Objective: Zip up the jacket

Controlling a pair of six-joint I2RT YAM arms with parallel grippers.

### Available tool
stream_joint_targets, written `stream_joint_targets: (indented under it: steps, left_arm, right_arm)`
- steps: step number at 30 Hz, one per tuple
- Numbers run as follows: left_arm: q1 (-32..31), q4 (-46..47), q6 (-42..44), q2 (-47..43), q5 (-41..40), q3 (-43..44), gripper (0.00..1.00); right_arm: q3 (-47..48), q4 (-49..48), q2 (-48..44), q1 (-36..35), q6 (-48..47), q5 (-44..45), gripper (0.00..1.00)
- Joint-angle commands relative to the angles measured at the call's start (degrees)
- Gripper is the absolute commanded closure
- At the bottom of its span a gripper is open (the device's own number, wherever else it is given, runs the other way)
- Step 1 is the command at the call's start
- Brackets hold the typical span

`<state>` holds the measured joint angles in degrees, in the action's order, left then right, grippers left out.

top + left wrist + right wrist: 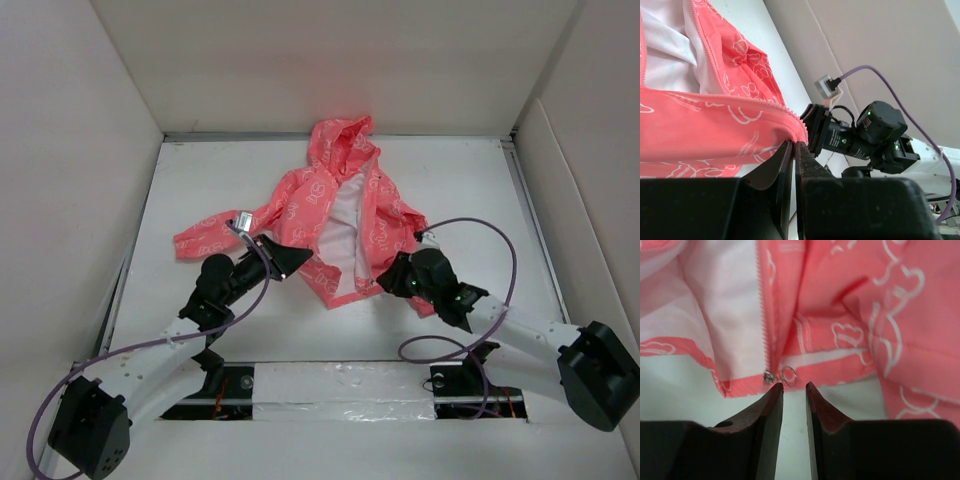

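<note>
Dark fingers (765, 430) of the right gripper (794, 386) fill the bottom of its wrist view; they stand a narrow way apart, with bare table (680, 395) showing between them and nothing in their hold; just beyond the tips lie the zipper slider (769, 376) and a small metal ring (789, 375), both at the bottom hem of the jacket (840, 300); from the slider a row of zipper teeth (761, 315) runs up the fabric edge, white lining (720, 305) to its left and coral cloth with pale printed outlines to its right.

On the other wrist view the left gripper (794, 144) is closed, its fingers (775, 170) pressed together on the jacket's hem corner, where a line of teeth ends; the coral cloth stretches away to the left of the tips; past it the right arm (860, 135) and its purple cable (900, 85) are in sight.

From above, the jacket lies unzipped in the middle of the white table, hood (345, 135) toward the far wall, front spread so the lining shows, one sleeve (205, 238) reaching out to the left; the left gripper sits at the lower-left hem corner, the right gripper at the lower-right hem beside the front opening; pale walls (60, 150) close the table in on three sides.
</note>
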<state>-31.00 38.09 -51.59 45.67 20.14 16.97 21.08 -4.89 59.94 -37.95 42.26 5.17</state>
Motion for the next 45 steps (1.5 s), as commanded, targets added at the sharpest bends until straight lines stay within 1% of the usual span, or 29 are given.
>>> stream_joint_targets:
  steps: [1, 5, 7, 11, 13, 18, 21, 22, 23, 24, 25, 26, 27, 28, 29, 30, 32, 35, 36, 39, 40, 41, 42, 43, 45]
  left_arm:
    - [0.42, 1.21, 2.37, -2.07, 0.16, 0.17, 1.00]
    - [0.42, -1.87, 3.52, -4.01, -1.24, 0.61, 1.00]
    - [0.42, -2.31, 3.95, -4.19, -1.51, 0.87, 1.00]
    - [0.42, -2.40, 3.96, -3.57, -1.33, 0.96, 1.00]
    - [0.42, -2.49, 4.04, -3.66, -1.24, 0.87, 1.00]
    - [0.42, -3.46, 4.48, -4.36, -1.51, 0.87, 1.00]
    - [0.42, -3.90, 4.75, -4.80, -1.51, 0.87, 1.00]
    - [0.42, -4.07, 4.83, -4.89, -1.51, 0.78, 1.00]
    - [0.42, -4.33, 4.92, -4.98, -1.68, 0.87, 1.00]
    - [0.42, -4.42, 4.92, -4.89, -1.68, 0.87, 1.00]
    - [0.42, -4.42, 5.01, -4.89, -1.68, 0.87, 1.00]
    - [0.42, -4.25, 5.01, -4.89, -1.68, 0.87, 1.00]
    - [0.42, -4.33, 5.01, -4.89, -1.60, 0.78, 1.00]
    - [0.42, -4.34, 5.01, -4.89, -1.60, 0.69, 1.00]
    - [0.42, -4.34, 4.92, -4.98, -1.60, 0.61, 1.00]
    - [0.42, -4.34, 4.92, -5.06, -1.68, 0.43, 1.00]
    - [0.42, -4.60, 4.92, -5.68, -2.03, -0.01, 1.00]
    - [0.42, -6.52, 5.54, -7.08, -3.00, -0.01, 1.00]
    - [0.42, -7.23, 5.71, -7.52, -3.79, 0.08, 1.00]
    - [0.42, -10.74, 6.85, -9.89, -5.63, 0.60, 1.00]
    - [0.42, -11.62, 7.55, -11.20, -6.07, 0.95, 1.00]
    - [0.42, -13.28, 7.91, -11.91, -6.51, 1.22, 1.00]
    - [0.42, -14.00, 8.26, -12.53, -7.56, 1.31, 1.00]
    - [0.42, -14.87, 8.87, -13.41, -8.01, 1.83, 1.00]
    - [0.42, -16.81, 9.67, -14.03, -9.41, 2.54, 1.00]
  right_arm:
    - [4.05, -5.57, 2.54, 0.34, -4.73, 0.99, 0.65]
    - [4.23, -8.47, 5.27, 0.34, -5.26, 0.28, 0.60]
    - [5.45, -8.47, 6.84, 0.34, -6.39, 0.28, 0.55]
    - [8.44, -7.51, 10.80, 0.34, -8.24, -0.24, 0.54]
    - [9.94, -6.37, 12.65, 0.34, -9.30, -0.60, 0.59]
    - [11.09, -7.51, 14.76, -0.19, -9.30, -1.56, 0.60]
    - [12.31, -5.58, 15.90, -0.71, -9.65, -2.35, 0.62]
    - [12.49, -5.23, 16.08, -0.72, -9.65, -2.44, 0.63]
    - [12.58, -4.96, 16.26, -1.41, -9.65, -2.44, 0.67]
    - [13.19, -4.35, 16.69, -1.42, -9.74, -1.57, 0.72]
    - [13.98, -3.65, 17.05, -2.90, -10.70, -0.52, 0.80]
    - [15.12, -0.60, 17.40, -3.87, -11.40, 0.88, 0.84]
    - [16.61, 1.35, 17.75, -4.93, -12.19, 4.90, 0.85]
    - [20.19, 3.28, 19.14, -5.89, -13.85, 6.94, 0.88]
    - [22.14, 7.57, 20.03, -8.08, -14.74, 8.44, 0.88]
    - [24.25, 9.52, 21.17, -9.32, -15.53, 11.76, 0.89]
    - [29.51, 12.87, 24.95, -12.30, -17.20, 14.51, 0.89]
    - [33.92, 12.54, 30.83, -13.02, -18.26, 13.38, 0.88]
    - [34.63, 12.01, 32.24, -13.54, -18.35, 11.98, 0.87]
    - [38.49, 12.79, 37.52, -13.55, -18.53, 11.27, 0.71]
    - [39.12, 13.06, 38.14, -14.07, -18.53, 11.09, 0.55]
    - [39.39, 12.97, 38.32, -14.08, -18.70, 10.92, 0.48]
    - [38.87, 12.54, 37.27, -14.08, -18.79, 10.48, 0.42]
    - [38.43, 12.18, 36.31, -14.08, -18.53, 10.48, 0.34]
    - [37.11, 11.57, 31.93, -14.08, -17.74, 11.18, 0.29]
